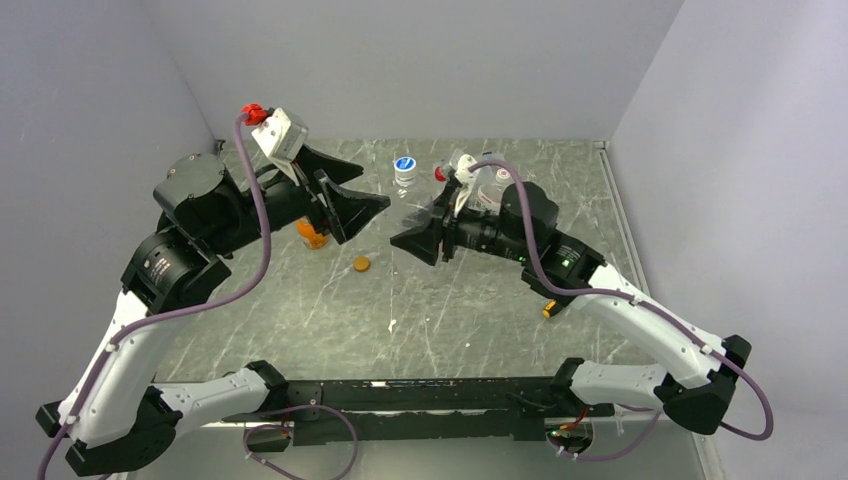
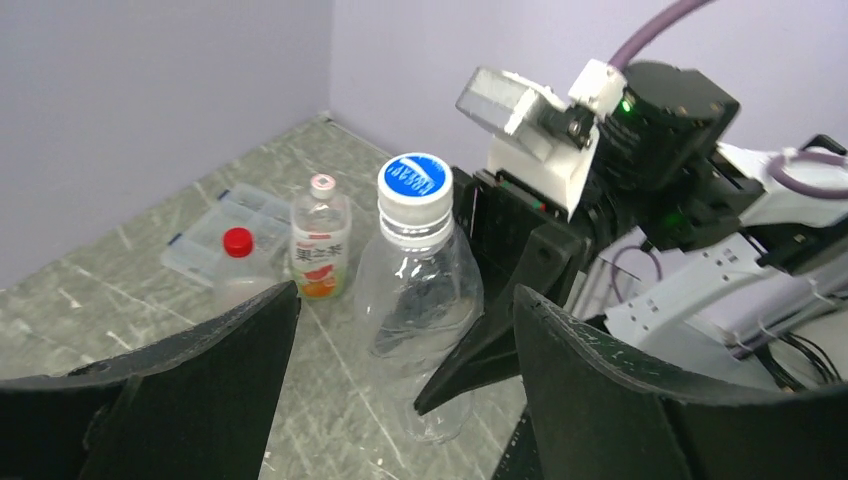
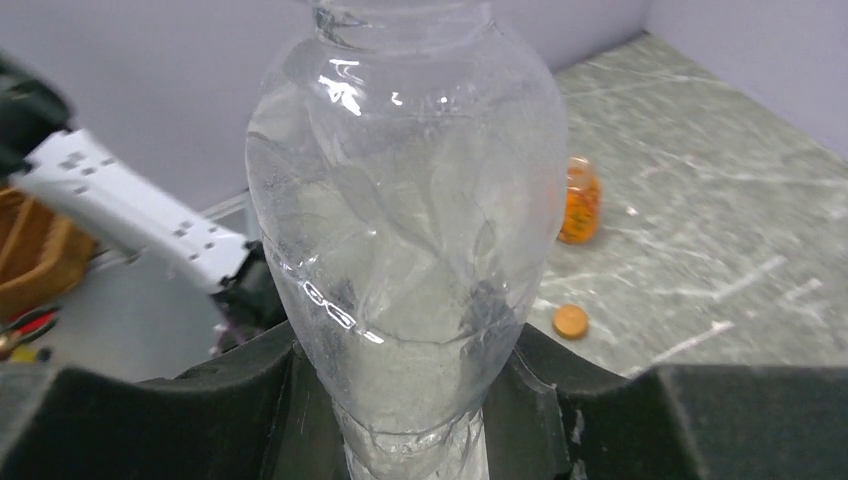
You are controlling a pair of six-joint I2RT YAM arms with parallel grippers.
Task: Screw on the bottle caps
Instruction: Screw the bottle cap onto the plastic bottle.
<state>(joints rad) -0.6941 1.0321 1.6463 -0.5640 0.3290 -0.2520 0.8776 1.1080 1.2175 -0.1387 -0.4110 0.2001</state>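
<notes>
Bottle cap [image 2: 415, 180], blue, is sitting on clear bottle [image 3: 400, 200], which R gripper [image 3: 400, 400] is clamping above mid-table; L gripper [image 2: 405, 300] is hanging open, empty. Orange cap [image 1: 361, 264] is lying loose, 4 o'clock of orange bottle [image 1: 313, 236], not yet screwed on.

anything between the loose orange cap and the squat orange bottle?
No, just bare table between the orange cap and the orange bottle. The right wrist view shows it plainly.

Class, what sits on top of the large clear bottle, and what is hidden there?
A blue cap sits on the neck of the clear bottle. The cap covers the threads, so how far it is screwed down cannot be seen.
</notes>
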